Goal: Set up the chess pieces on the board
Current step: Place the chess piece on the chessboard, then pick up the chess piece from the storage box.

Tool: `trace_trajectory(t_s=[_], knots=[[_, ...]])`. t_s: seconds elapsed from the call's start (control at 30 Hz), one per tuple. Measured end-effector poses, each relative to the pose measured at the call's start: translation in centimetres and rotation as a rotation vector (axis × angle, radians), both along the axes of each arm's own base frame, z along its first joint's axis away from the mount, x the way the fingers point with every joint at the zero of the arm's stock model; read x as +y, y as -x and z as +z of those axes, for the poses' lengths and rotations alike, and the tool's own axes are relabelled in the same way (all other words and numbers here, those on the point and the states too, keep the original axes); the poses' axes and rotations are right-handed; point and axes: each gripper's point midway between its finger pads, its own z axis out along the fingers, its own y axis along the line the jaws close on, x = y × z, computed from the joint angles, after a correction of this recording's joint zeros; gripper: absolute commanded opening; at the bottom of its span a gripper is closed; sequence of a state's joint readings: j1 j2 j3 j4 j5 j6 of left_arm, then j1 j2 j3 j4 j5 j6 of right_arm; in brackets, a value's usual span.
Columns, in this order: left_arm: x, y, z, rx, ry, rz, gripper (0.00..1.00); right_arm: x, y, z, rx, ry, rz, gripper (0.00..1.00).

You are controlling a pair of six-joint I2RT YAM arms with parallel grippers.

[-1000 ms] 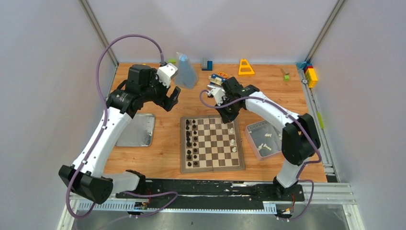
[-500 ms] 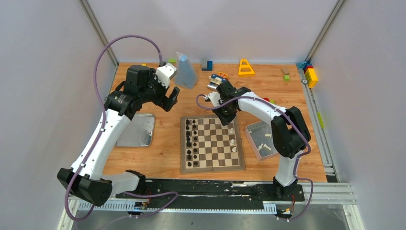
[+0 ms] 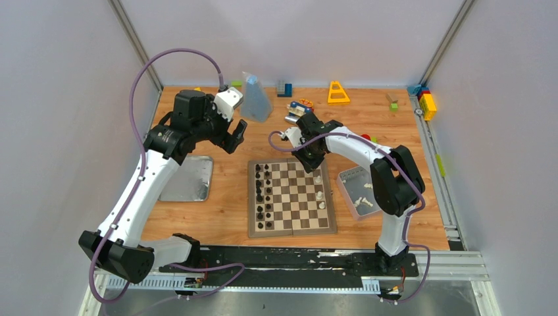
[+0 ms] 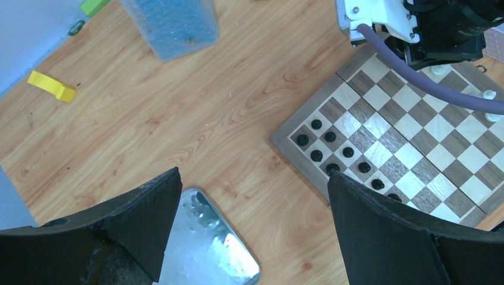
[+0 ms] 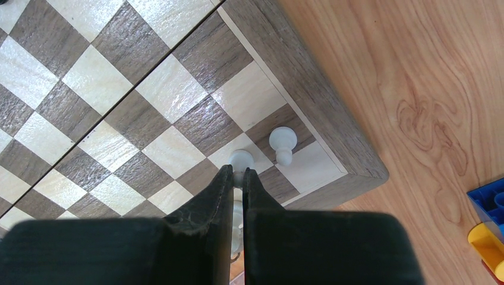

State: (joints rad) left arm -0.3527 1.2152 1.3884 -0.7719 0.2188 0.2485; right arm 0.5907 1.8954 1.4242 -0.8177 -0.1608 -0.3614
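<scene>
The board (image 3: 293, 229) lies mid-table, with black pieces (image 3: 262, 194) in its two left columns and three white pieces (image 3: 320, 195) near its right edge. My right gripper (image 3: 309, 160) hangs over the board's far right corner. In the right wrist view the gripper (image 5: 236, 173) is shut on a white pawn (image 5: 241, 158), next to another white pawn (image 5: 283, 142) by the corner of the board (image 5: 309, 89). My left gripper (image 3: 233, 136) is open and empty, high over bare table left of the board (image 4: 416, 148); its jaws stand wide apart in the left wrist view (image 4: 252, 178).
A clear plastic box right of the board holds several white pieces (image 3: 364, 201). A flat metal lid (image 3: 187, 179) lies left of the board (image 4: 208, 249). A blue bag (image 3: 255, 99), an orange triangle (image 3: 338, 92) and toy bricks (image 3: 428, 104) sit along the back.
My right gripper has come down a little over the board's far right corner with the pawn in it, and its elbow has moved in. The left arm has barely moved.
</scene>
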Motion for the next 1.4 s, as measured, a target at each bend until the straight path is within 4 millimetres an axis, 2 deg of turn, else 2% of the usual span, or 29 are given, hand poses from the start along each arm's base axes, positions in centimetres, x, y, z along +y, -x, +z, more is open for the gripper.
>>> trace_trajectory(t_s=[0.3, 0.37, 0.6, 0.8, 0.9, 0.97, 1.03, 1.1, 1.17, 1.27, 1.4], knots=[[0.0, 0.0, 0.0, 0.001, 0.0, 0.0, 1.0, -0.1, 0.0, 0.0, -0.002, 0.005, 0.005, 0.02], [0.0, 0.0, 0.0, 0.0, 0.0, 0.0, 1.0, -0.1, 0.0, 0.0, -0.002, 0.005, 0.005, 0.08], [0.0, 0.0, -0.1, 0.002, -0.001, 0.0, 1.0, -0.3, 0.1, 0.0, 0.005, 0.008, -0.001, 0.38], [0.0, 0.0, -0.3, 0.005, -0.003, -0.001, 1.0, -0.7, -0.2, 0.5, 0.008, -0.009, -0.027, 0.46], [0.0, 0.0, -0.2, 0.004, -0.003, -0.002, 1.0, -1.7, -0.6, 2.4, -0.002, -0.054, -0.072, 0.49], [0.0, 0.0, -0.2, 0.004, -0.004, -0.002, 1.0, -2.8, -1.1, 4.5, -0.034, -0.097, -0.11, 0.5], [0.0, 0.0, -0.2, 0.004, -0.004, -0.003, 1.0, -4.6, -1.6, 7.0, -0.084, -0.144, -0.163, 0.51], [0.0, 0.0, -0.2, 0.004, -0.002, -0.005, 1.0, -7.4, -1.8, 9.4, -0.138, -0.178, -0.233, 0.5], [-0.1, 0.1, -0.2, 0.005, 0.0, -0.008, 1.0, -10.4, -1.7, 10.7, -0.178, -0.194, -0.305, 0.5], [-0.2, 0.1, -0.2, 0.006, 0.003, -0.012, 1.0, -15.5, -0.6, 10.8, -0.198, -0.174, -0.425, 0.47], [-0.4, 0.2, -0.2, 0.009, 0.009, -0.022, 1.0, -20.5, 1.8, 7.7, -0.131, -0.109, -0.547, 0.43]])
